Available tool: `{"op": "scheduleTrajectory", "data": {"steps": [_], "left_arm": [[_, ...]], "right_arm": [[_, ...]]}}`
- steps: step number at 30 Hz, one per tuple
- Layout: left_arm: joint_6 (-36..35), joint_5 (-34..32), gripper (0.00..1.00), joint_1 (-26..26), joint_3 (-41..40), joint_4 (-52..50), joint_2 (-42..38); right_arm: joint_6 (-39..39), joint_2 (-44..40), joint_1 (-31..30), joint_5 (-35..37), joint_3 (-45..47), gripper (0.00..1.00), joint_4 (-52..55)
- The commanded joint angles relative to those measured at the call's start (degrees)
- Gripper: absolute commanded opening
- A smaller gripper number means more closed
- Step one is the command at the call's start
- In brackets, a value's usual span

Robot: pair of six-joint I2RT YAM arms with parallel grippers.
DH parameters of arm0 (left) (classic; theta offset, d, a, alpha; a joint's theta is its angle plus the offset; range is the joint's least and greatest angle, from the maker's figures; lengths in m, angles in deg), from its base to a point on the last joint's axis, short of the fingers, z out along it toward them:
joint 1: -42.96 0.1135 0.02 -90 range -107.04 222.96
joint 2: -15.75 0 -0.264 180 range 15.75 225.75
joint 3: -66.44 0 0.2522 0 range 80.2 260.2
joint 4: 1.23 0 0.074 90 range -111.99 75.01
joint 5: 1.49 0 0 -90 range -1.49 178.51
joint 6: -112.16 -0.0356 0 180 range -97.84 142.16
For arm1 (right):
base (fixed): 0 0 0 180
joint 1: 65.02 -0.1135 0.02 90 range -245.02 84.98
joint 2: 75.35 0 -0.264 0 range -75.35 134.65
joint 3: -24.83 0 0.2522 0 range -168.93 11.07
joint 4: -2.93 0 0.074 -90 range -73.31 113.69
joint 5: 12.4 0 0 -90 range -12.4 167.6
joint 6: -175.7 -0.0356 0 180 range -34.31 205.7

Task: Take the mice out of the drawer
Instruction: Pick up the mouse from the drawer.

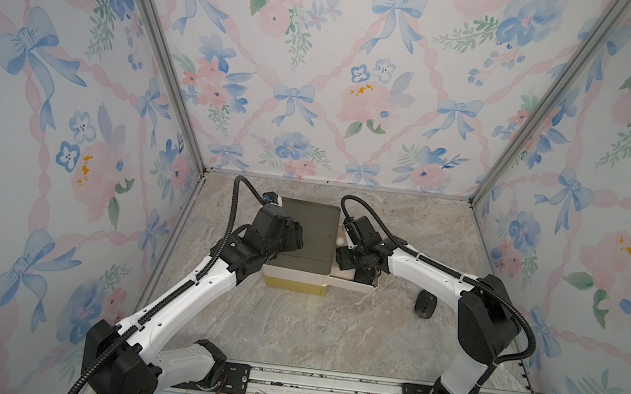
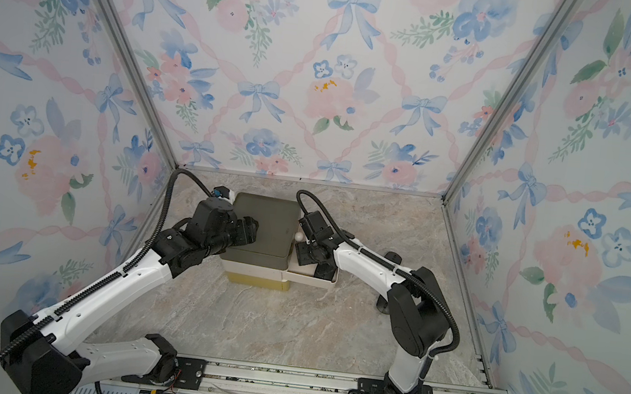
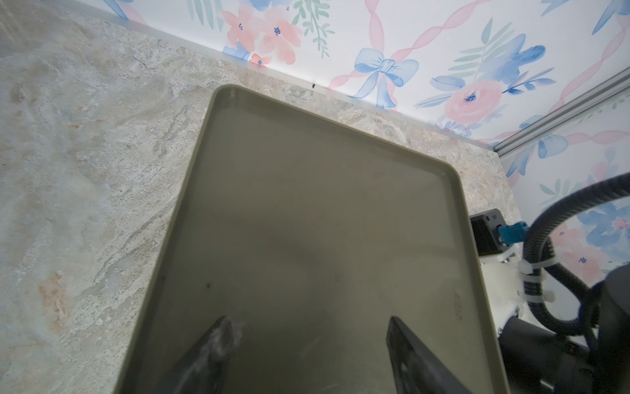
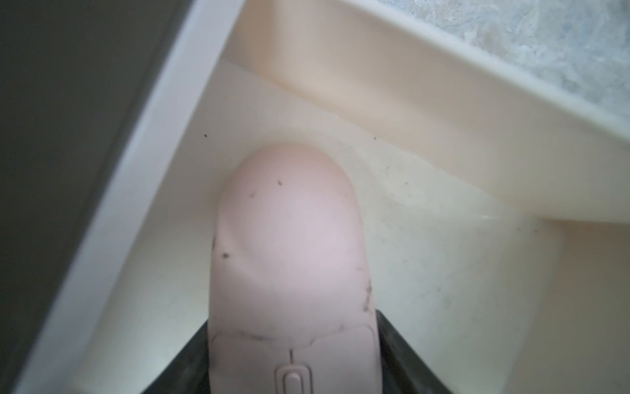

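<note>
Right end effector (image 4: pixel 292 319): clenched round the pink mouse (image 4: pixel 286 238), one finger against each flank near the button end. I cannot tell how firm the squeeze is.
Pink mouse: it lies flat on the floor of the cream drawer (image 4: pixel 426 112), rounded rear toward a corner and apart from both walls.
Drawer: pulled out at the side of the unit, below the olive top (image 3: pixel 306 204). The part seen in the right wrist view holds only this mouse.
Step in hand: by my judgement, the grasp on the pink mouse, which is not yet lifted.
Next move: probably a straight lift clear of the drawer wall before any sideways travel, then a carry to bare tabletop (image 1: pixel 291 324). The smooth, rounded shell could slip if the grip is light.
Right arm (image 1: pixel 430 275): elbow raised on the robot's right, forearm reaching in toward the unit, wrist bent steeply down so the end effector dips into the drawer.
Black mouse (image 1: pixel 426 303): already out, on the tabletop near the drawer and apart from it.
Left end effector (image 3: pixel 308 320): fingers spread and empty over the olive top. Whether the tips touch it is unclear.
Left arm (image 1: pixel 189 293): stretched diagonally from the front rail, wrist over the unit, perhaps steadying it.
Other mice: another black one still in the drawer by the right end effector, and one more dark one on the tabletop behind the right forearm.
</note>
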Motion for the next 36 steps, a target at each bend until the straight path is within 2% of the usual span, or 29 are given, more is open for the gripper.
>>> {"op": "scheduleTrajectory", "data": {"steps": [1, 11, 24, 32, 36], "left_arm": [[0.9, 0.2, 0.74, 0.5, -2.0, -4.6, 0.5], [1.0, 0.1, 0.74, 0.6, -2.1, -4.7, 0.2], [1.0, 0.3, 0.74, 0.8, -1.7, -4.6, -0.8], [-1.3, 4.3, 0.76, 0.4, 1.4, -4.7, -2.4], [-3.1, 5.9, 0.77, -1.5, 3.2, -4.7, -3.0]], "right_arm": [[0.6, -1.4, 0.1, -0.7, 0.5, 0.61, -0.2], [-0.5, -4.8, 1.5, -1.1, 1.9, 0.54, -1.6], [-8.1, -10.5, 6.8, -3.2, 2.2, 0.54, -1.2], [-10.8, -19.2, 12.9, -4.5, 5.1, 0.56, 3.8], [-10.7, -23.7, 17.7, -3.7, 9.3, 0.56, 7.7]]}}
